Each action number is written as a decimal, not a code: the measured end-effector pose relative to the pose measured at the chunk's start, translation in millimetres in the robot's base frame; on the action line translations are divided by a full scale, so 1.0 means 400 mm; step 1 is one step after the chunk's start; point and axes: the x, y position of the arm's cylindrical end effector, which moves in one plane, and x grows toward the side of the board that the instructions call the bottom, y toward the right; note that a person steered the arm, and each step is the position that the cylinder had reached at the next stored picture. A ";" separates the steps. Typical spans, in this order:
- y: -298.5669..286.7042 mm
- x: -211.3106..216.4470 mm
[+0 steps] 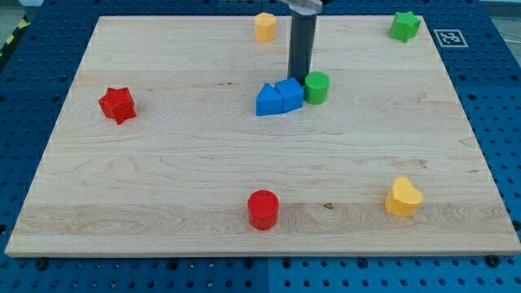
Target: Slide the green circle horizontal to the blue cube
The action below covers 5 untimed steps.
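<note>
The green circle (317, 87) stands just right of the blue cube (289, 94), touching it or nearly so, near the board's upper middle. A blue triangular block (267, 100) sits against the cube's left side. My tip (299, 77) comes down just behind the seam between the blue cube and the green circle, toward the view's top, close to both.
A yellow block (264, 27) lies at the top centre and a green star-like block (404, 26) at the top right. A red star (117, 104) is at the left, a red circle (263, 209) at the bottom centre, a yellow heart (403, 197) at the bottom right. The wooden board (163, 163) rests on a blue pegboard.
</note>
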 end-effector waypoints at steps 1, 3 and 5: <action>0.000 0.001; 0.147 -0.025; 0.269 -0.003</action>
